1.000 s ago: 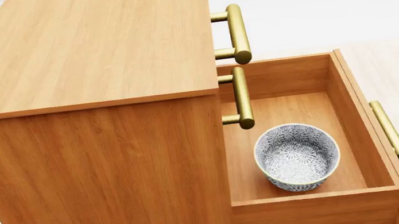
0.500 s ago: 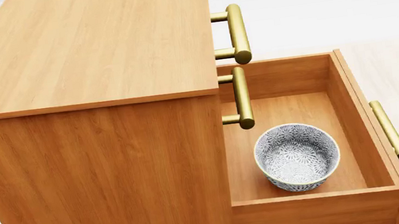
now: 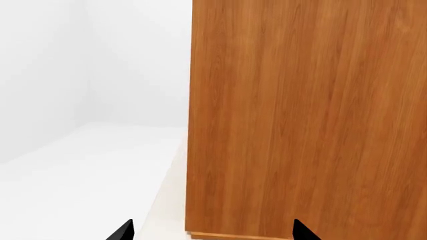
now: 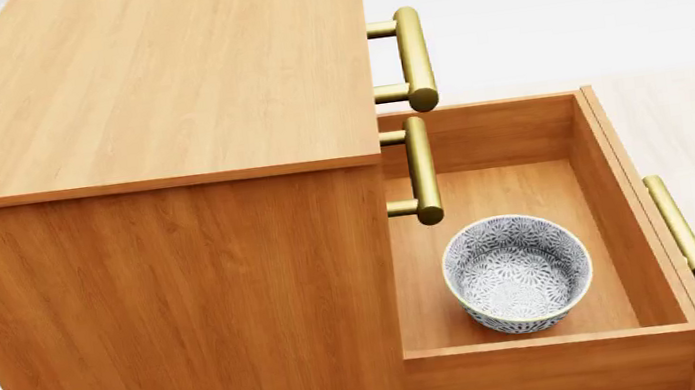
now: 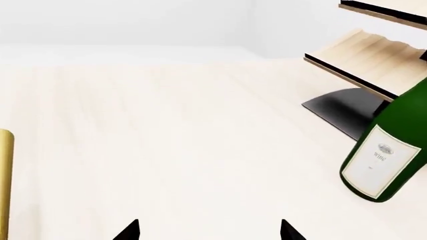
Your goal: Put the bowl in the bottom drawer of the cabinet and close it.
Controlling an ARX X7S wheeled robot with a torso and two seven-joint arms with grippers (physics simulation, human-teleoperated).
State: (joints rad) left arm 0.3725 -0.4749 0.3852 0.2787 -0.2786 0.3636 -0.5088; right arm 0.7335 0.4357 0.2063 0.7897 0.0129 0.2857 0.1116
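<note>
1. Pale floor (image 5: pixel 167 125) and white walls surround you; a slanted wooden rack (image 5: pixel 367 60) and a green wine bottle (image 5: pixel 387 145) sit off to your right.
2. Your bowl (image 4: pixel 517 271) already rests upright inside the bottom drawer (image 4: pixel 633 218), near its front corner, and the drawer is pulled fully out of the cabinet (image 4: pixel 157 180).
3. Placing looks done; closing is the step in hand.
4. Your right gripper (image 5: pixel 209 231) shows only its tips, spread wide and empty, with the drawer's brass handle (image 4: pixel 676 226) just beside it.
5. Your left gripper (image 3: pixel 212 231) faces the cabinet's side, fingers apart, holding nothing.
6. Next, bring the right fingers against the drawer front and push it squarely inward.
</note>
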